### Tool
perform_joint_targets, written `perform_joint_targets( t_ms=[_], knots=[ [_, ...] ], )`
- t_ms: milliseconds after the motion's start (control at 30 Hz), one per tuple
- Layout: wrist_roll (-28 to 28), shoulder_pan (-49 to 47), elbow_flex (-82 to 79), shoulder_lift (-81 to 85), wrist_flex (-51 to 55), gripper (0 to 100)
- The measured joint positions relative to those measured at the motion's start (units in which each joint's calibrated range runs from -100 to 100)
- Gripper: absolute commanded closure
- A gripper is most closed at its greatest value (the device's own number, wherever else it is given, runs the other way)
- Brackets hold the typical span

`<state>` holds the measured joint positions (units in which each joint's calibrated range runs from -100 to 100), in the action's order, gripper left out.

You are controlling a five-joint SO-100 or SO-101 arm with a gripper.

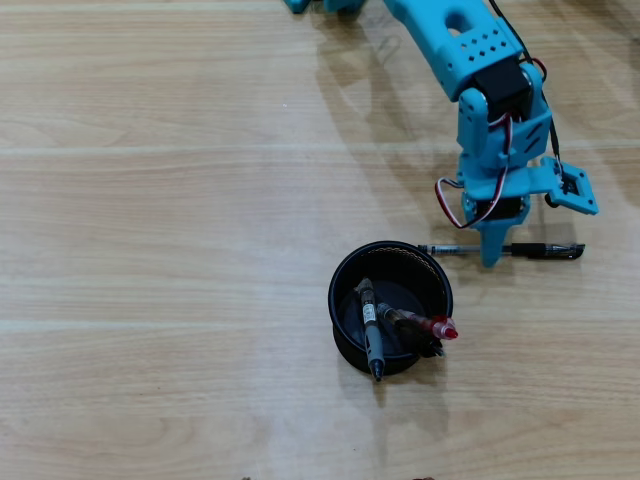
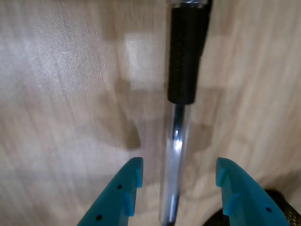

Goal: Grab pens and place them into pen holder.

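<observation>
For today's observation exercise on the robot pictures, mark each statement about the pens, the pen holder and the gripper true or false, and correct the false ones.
1. One pen lies on the table outside the pen holder. True.
2. The pen holder is empty. False: pens already stand in it, among them a dark pen and a red-ended pen.
3. The gripper is open, one finger on each side of the pen on the table. True.
4. The gripper has lifted that pen off the table. False: the pen lies flat on the wood and the fingers have not closed on it.
5. The pen holder lies tipped on its side. False: it stands upright, its opening facing up.
</observation>
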<state>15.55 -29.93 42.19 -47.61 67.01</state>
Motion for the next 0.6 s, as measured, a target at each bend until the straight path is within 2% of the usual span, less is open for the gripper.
perform_joint_targets(
  t_ms=[167,333,600],
  knots=[
    [2.76,0.0,5.14,-4.49,2.41,85],
    [7.09,0.0,5.49,-4.99,5.68,98],
    [16.12,0.08,6.64,-4.4,16.28,98]
  ],
)
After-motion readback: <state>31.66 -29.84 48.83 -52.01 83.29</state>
